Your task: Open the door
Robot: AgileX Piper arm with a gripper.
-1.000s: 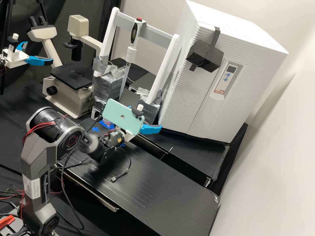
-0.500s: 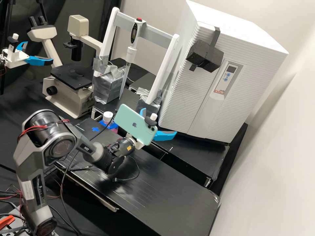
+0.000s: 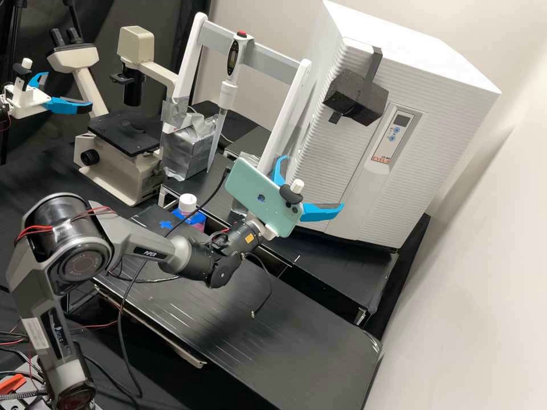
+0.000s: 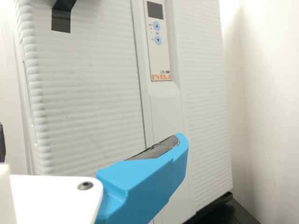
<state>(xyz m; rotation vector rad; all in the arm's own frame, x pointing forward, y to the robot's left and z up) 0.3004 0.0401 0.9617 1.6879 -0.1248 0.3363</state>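
Observation:
My gripper [image 3: 314,182] stands open in front of the lower left of the white cabinet, with nothing between its blue fingers. The ribbed cabinet door [image 3: 325,165] is closed. A black block [image 3: 356,97], strapped near the door's top, is above the gripper and apart from it. In the wrist view the gripper [image 4: 92,140] shows one blue finger with a grey pad [image 4: 156,149] in front of the door [image 4: 88,93]. The end of a black strap [image 4: 61,23] hangs on the door, and the control panel [image 4: 157,42] is beside it.
A white frame [image 3: 285,117] holding a pipette [image 3: 227,94] stands left of the cabinet, with a microscope [image 3: 117,159] farther left. A white-capped bottle [image 3: 187,203] is behind the arm on the black bench [image 3: 296,336]. Another gripper [image 3: 62,103] is at the far left.
My arm has extended toward the cabinet, carrying the open gripper rightward and somewhat upward in the high view. The white-capped bottle has come into view behind it. The door and block have not moved.

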